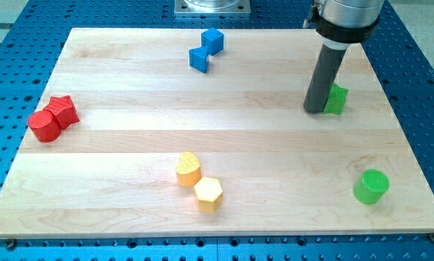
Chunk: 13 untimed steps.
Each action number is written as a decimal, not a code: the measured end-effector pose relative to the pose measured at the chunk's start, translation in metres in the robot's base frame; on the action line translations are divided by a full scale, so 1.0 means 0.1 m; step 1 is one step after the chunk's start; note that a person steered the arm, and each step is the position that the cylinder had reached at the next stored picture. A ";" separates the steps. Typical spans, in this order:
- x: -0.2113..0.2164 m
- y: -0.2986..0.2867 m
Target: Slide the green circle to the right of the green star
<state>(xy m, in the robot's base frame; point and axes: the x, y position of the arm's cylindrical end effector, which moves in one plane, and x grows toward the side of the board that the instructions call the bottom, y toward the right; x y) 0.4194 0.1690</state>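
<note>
Green circle sits low right; my tip touches the green star's left side; no hand.

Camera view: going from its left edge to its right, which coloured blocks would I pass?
Red pair of blocks → yellow pair → blue pair → my tip → green star → green circle.

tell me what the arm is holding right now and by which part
Nothing is held. My tip only stands on the board against the view's left side of the green star.
</note>
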 end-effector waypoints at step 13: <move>0.71 0.52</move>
<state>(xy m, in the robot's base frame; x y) 0.4902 0.2214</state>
